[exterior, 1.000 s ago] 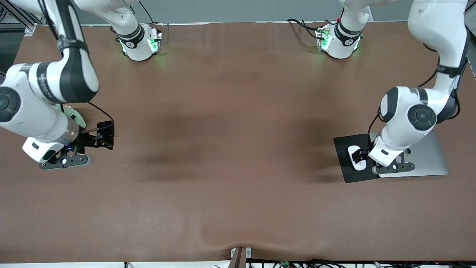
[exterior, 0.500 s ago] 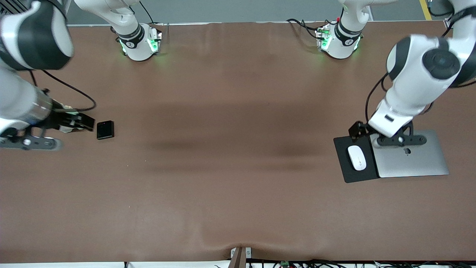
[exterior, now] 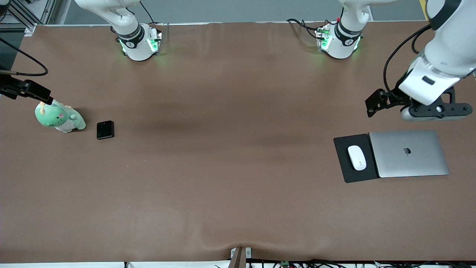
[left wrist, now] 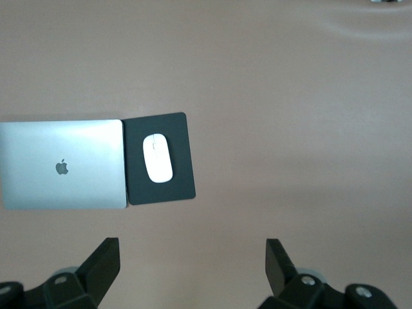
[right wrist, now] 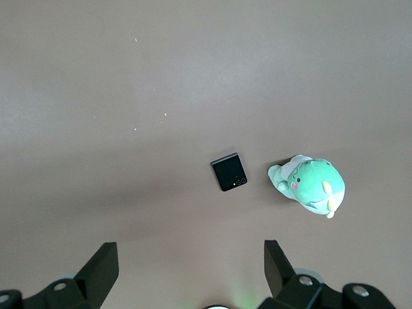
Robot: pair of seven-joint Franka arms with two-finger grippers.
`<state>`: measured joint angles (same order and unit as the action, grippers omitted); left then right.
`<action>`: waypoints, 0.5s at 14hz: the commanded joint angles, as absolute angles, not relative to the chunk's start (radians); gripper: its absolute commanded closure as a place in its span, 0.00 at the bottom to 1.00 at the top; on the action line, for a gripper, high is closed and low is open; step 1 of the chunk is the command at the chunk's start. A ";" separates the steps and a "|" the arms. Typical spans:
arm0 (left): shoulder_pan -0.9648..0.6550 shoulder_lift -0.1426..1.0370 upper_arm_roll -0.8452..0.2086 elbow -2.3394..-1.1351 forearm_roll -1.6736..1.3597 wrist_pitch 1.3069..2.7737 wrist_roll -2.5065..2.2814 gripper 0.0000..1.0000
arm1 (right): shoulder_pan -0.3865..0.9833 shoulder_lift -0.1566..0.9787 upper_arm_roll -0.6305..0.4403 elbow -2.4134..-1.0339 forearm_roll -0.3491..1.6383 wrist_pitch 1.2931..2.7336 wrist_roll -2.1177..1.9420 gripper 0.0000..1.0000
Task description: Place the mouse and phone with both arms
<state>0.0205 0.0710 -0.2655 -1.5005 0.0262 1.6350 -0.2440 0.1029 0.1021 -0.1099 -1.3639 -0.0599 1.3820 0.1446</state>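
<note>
The white mouse (exterior: 357, 158) lies on a black pad (exterior: 343, 147) beside a closed silver laptop (exterior: 409, 153) at the left arm's end of the table. It also shows in the left wrist view (left wrist: 158, 158). The black phone (exterior: 105, 130) lies flat on the table at the right arm's end, and shows in the right wrist view (right wrist: 229, 172). My left gripper (exterior: 433, 111) hangs high in the air by the laptop, open and empty (left wrist: 192, 254). My right gripper (right wrist: 190, 257) is high over the table, open and empty, mostly out of the front view.
A green plush dinosaur (exterior: 59, 118) stands beside the phone, toward the right arm's end, also seen in the right wrist view (right wrist: 310, 185). The brown table cover (exterior: 230, 149) spreads wide between the two groups of things.
Both grippers were down at the mouse and the phone a second ago. Both have let go, risen and drawn away; the mouse stays on the pad and the phone on the table.
</note>
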 commanded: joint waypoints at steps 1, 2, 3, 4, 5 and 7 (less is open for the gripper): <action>-0.062 0.109 -0.209 -1.410 0.011 1.539 -0.210 0.00 | 0.107 0.087 -0.123 -1.410 -0.041 1.410 0.141 0.00; -0.096 0.109 -0.169 -1.398 0.006 1.505 -0.209 0.00 | 0.106 0.086 -0.123 -1.416 -0.023 1.414 0.141 0.00; -0.110 0.104 -0.155 -1.396 0.005 1.485 -0.206 0.00 | 0.104 0.081 -0.124 -1.431 0.004 1.436 0.141 0.00; -0.115 0.092 -0.147 -1.407 0.002 1.476 -0.204 0.00 | 0.103 0.068 -0.124 -1.454 0.020 1.462 0.138 0.00; -0.115 0.089 -0.146 -1.414 -0.021 1.439 -0.204 0.00 | 0.103 0.046 -0.124 -1.491 0.021 1.491 0.130 0.00; -0.112 0.074 -0.144 -1.442 -0.025 1.433 -0.209 0.00 | 0.104 -0.024 -0.124 -1.595 0.021 1.557 0.124 0.00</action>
<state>-0.1054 0.0847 -0.1618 -1.4353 -0.0017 1.4567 -0.2270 0.1029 0.0796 -0.1192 -1.4613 0.0054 1.4956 0.1412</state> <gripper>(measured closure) 0.000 0.000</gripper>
